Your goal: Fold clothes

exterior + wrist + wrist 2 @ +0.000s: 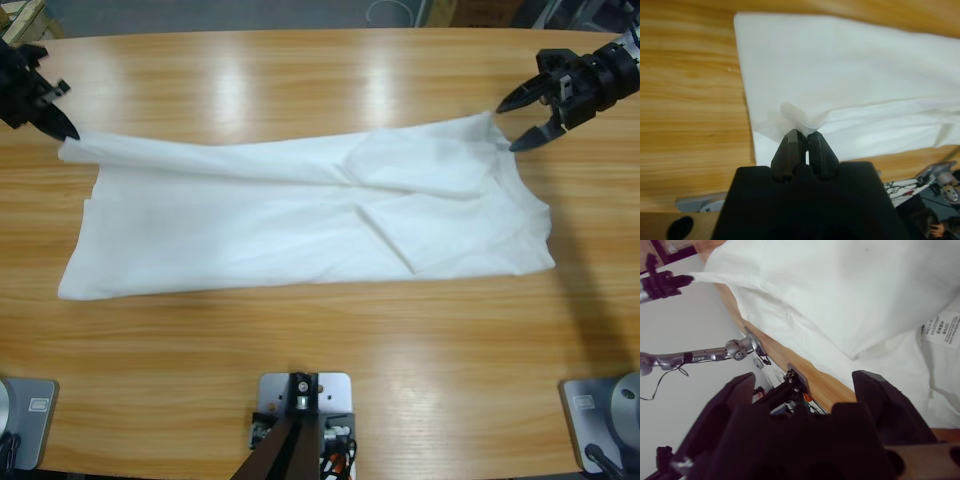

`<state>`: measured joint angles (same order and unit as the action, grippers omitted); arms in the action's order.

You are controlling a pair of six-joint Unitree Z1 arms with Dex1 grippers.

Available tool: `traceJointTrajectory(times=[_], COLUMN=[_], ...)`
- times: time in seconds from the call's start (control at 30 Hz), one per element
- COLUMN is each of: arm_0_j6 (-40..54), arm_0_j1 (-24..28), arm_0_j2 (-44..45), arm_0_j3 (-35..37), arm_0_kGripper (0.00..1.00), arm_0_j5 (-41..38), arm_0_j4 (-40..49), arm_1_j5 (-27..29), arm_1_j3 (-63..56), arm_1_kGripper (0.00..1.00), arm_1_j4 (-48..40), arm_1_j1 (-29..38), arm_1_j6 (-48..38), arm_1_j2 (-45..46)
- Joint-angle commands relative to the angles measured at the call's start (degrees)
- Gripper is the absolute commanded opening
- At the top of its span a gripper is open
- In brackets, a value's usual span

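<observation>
The white T-shirt [300,215] lies lengthwise across the table, its far edge folded over toward the middle. My left gripper [65,125] at the far left is shut on a raised corner of the shirt. In the left wrist view that gripper [802,134] pinches a small bunch of the shirt [850,70]. At the far right, my right gripper [508,128] stands open, its tips just off the shirt's far right corner. In the right wrist view the gripper [805,380] holds nothing and the shirt [840,295] lies beyond it with a printed care label [940,327].
The long wooden table [320,370] carries the shirt. Its far edge [300,35] runs along the top of the high view. The left arm [662,284] shows small in the right wrist view, holding the stretched corner.
</observation>
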<state>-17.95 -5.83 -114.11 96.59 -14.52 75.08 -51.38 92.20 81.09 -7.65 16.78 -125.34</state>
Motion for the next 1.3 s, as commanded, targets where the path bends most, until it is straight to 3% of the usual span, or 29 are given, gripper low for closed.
traceJointTrajectory(times=[0.03,0.53,0.77,0.9,1.3], arm_0_j6=[0.2,-0.7,0.1,-0.3,-1.7], arm_0_j1=[-2.2,4.7,-0.7,-3.1,-3.1], arm_0_j2=[2.8,-7.5,-9.2,-7.2,-2.0], arm_0_j3=[-4.0,-8.4,-8.5,-8.5,-11.4], arm_0_kGripper=[0.000,0.000,0.000,0.000,0.000], arm_0_j5=[0.2,-2.9,-2.3,0.2,4.9], arm_0_j4=[-2.1,-1.8,-2.4,-3.2,-4.9], arm_1_j5=[1.8,1.7,1.6,0.8,0.9], arm_1_j3=[-2.7,-4.1,-4.4,-4.5,-5.4], arm_1_kGripper=[0.789,0.789,0.797,0.839,0.839], arm_1_j4=[-1.2,-1.1,-1.1,-2.8,-4.4], arm_1_j1=[-0.7,-0.7,0.2,4.7,5.7], arm_1_j6=[0.5,0.2,-0.4,0.3,0.0], arm_1_j2=[3.2,5.0,5.1,5.8,7.7])
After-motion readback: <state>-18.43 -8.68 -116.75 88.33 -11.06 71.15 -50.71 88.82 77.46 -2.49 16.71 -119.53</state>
